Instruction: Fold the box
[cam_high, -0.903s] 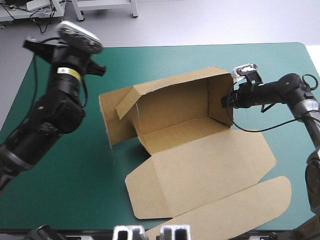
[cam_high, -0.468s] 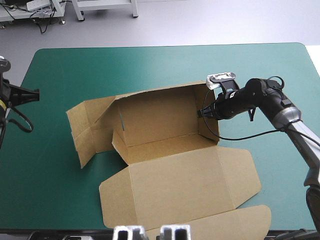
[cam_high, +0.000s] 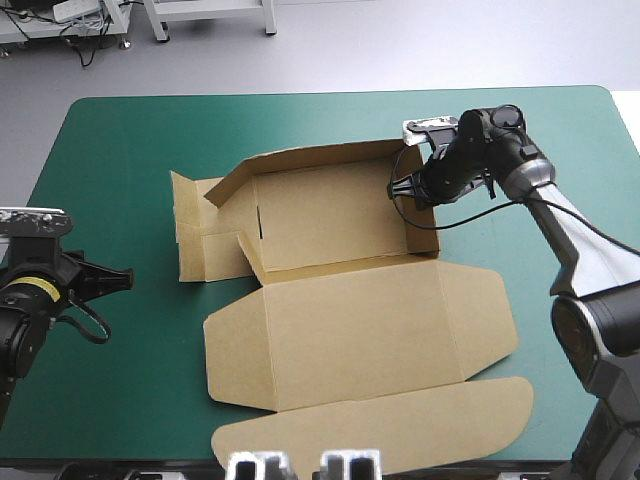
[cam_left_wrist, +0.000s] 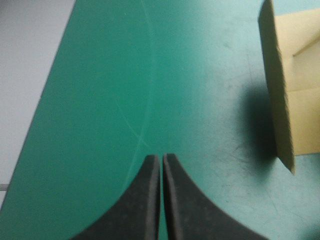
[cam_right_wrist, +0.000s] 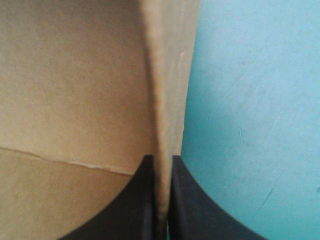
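Gripping the box (cam_high: 330, 215) wall is the right hand (cam_right_wrist: 161, 162); left hand (cam_left_wrist: 161, 159) closed over teal-green cover (cam_left_wrist: 125, 75).

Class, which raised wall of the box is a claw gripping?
The right end wall: the right claw pinches its edge. The back wall and left flaps stand free.

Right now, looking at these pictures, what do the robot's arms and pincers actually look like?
Both arms are mostly black and jointed. The left arm wears a yellow band; the right arm has silver-grey tube sections. The left gripper and right gripper each end in two black fingers tapering to narrow tips.
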